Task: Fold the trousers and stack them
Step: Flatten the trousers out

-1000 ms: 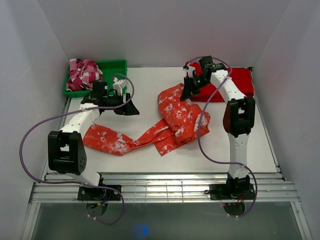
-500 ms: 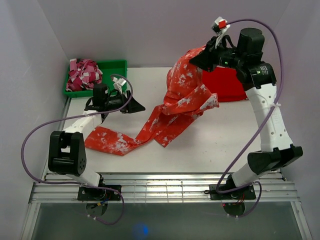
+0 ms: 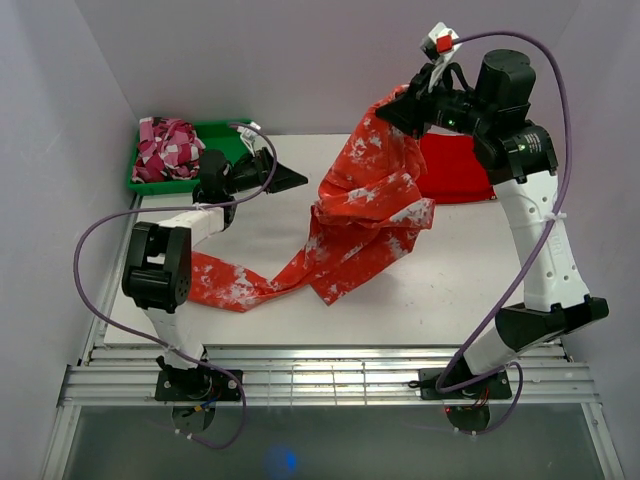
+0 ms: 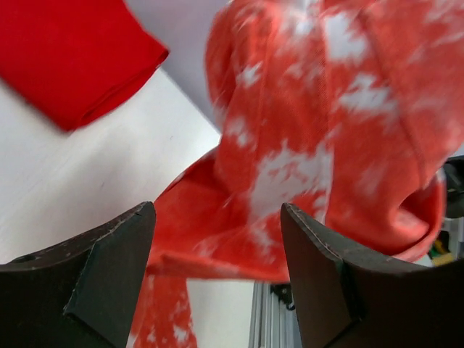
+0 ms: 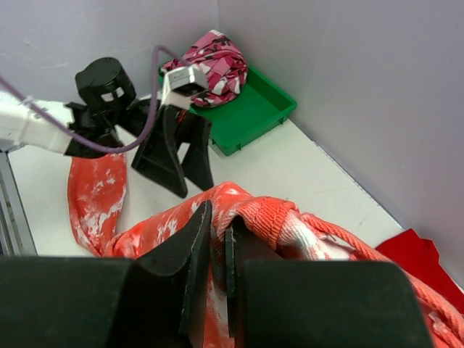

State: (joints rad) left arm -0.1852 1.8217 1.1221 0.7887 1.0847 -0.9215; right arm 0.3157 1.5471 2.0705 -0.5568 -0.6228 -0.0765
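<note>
Grip: right claw (image 3: 390,110) is clamped tight on a bunched fold of the trousers (image 3: 365,215). Its fingers (image 5: 194,246) are pressed together with orange-red speckled cloth between them, high above the table (image 3: 470,290).
Under the right claw: the trousers hang from the jaws in a crumpled drape, and the lower folds rest on the table.
Farther down and to its left: one long trouser leg lies flat across the table and runs beneath the left arm.
Below and to its right: a plain red cloth (image 3: 455,165) lies folded on the table, with its left edge hidden behind the hanging trousers.
Left claw (image 3: 292,178): spread wide and holding nothing, it sits above the table and points at the hanging trousers without touching them.
Behind the left claw: a green tray (image 3: 228,135) holds a pink-and-white patterned cloth (image 3: 165,145).
</note>
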